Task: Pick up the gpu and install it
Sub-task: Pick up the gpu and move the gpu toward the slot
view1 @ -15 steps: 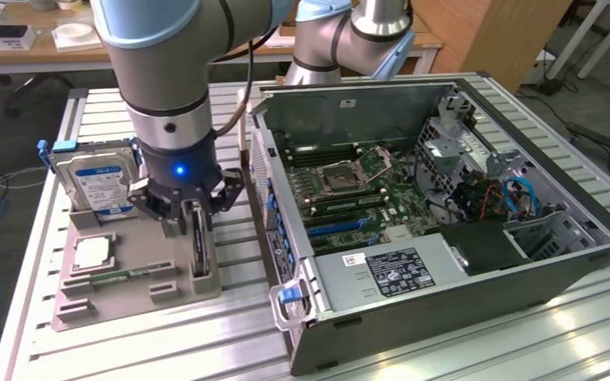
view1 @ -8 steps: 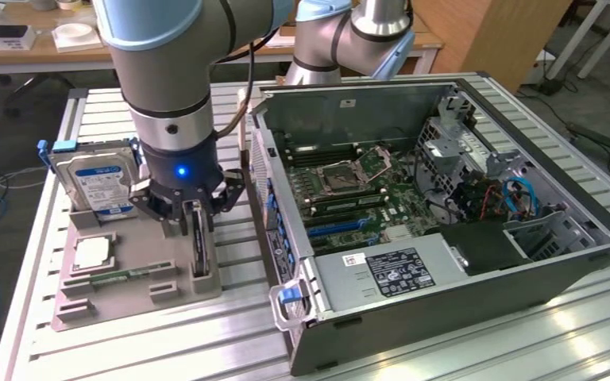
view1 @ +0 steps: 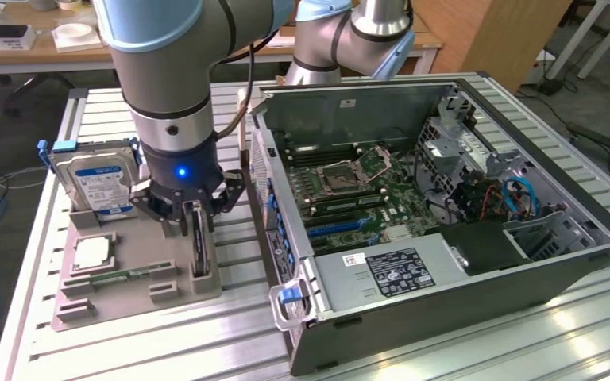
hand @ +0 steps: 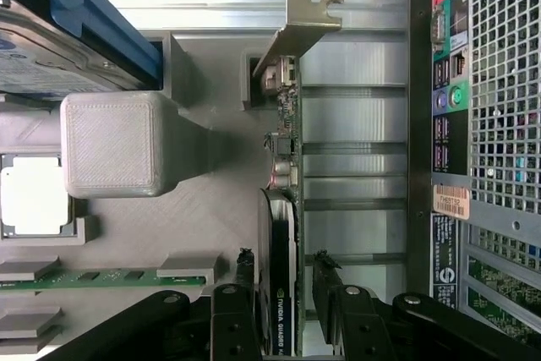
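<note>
gpu [hand: 283,209] end cut off, hdd [hand: 42,48] cropped

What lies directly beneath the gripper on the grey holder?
The gpu, standing on edge in the grey holder, between the open fingers of the gripper. Its lower edge is hidden inside the holder's slot.

You have a silver metal table [view1: 178,341] with long grooves running along its top. Two things sit right on it. A flat grey holder [view1: 162,262] sits toward the exterior view's left. A big open computer case [view1: 475,317] lies on its side just beside the holder, toward the exterior view's right.
</note>
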